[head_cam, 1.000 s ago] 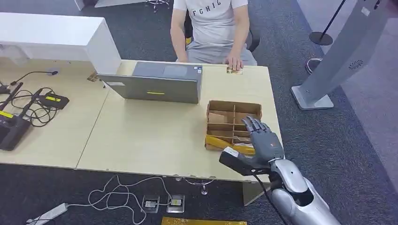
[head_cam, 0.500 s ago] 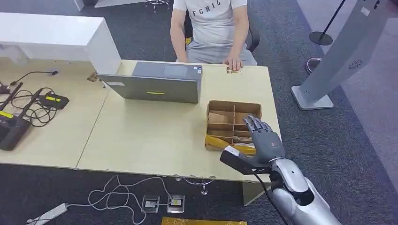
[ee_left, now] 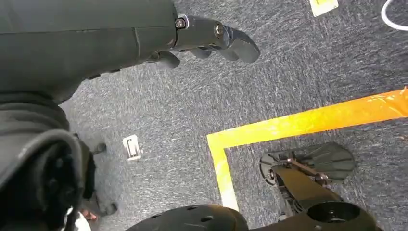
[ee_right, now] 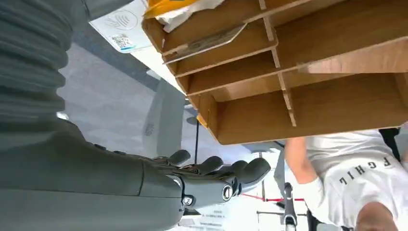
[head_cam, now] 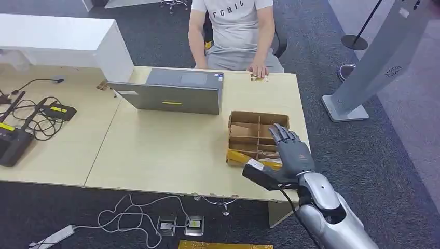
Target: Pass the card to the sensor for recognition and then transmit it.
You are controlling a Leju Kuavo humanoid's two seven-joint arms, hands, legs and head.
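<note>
Head view first: my right hand (head_cam: 291, 151) hovers over the near right part of the cardboard divider box (head_cam: 258, 136) on the wooden table (head_cam: 171, 150), fingers extended and spread, palm turned towards the compartments, with nothing in it. From that I judge the task has barely begun: no card is picked up, nothing has been shown to a sensor, and nothing has been handed on. I cannot say with confidence which object here is the sensor, so I leave that open.

As for the card (ee_right: 211, 40), the right wrist view gives the best clue. A thin, flat, pale piece lies slanted in one of the narrow slots of the box, on the side nearest the yellow strip (head_cam: 254, 160) along the box's near edge. I take it to be the card, though the view is turned and the piece too small to be sure. My right hand's fingertips (ee_right: 255, 169) are well apart from it, above the box and touching nothing.

My left hand (ee_left: 211, 41) hangs by the floor, fingers open and extended and holding nothing.

Across the table a person (head_cam: 234, 31) sits with one hand (head_cam: 258, 68) resting at the far edge, beside a grey laptop (head_cam: 174, 91).
</note>
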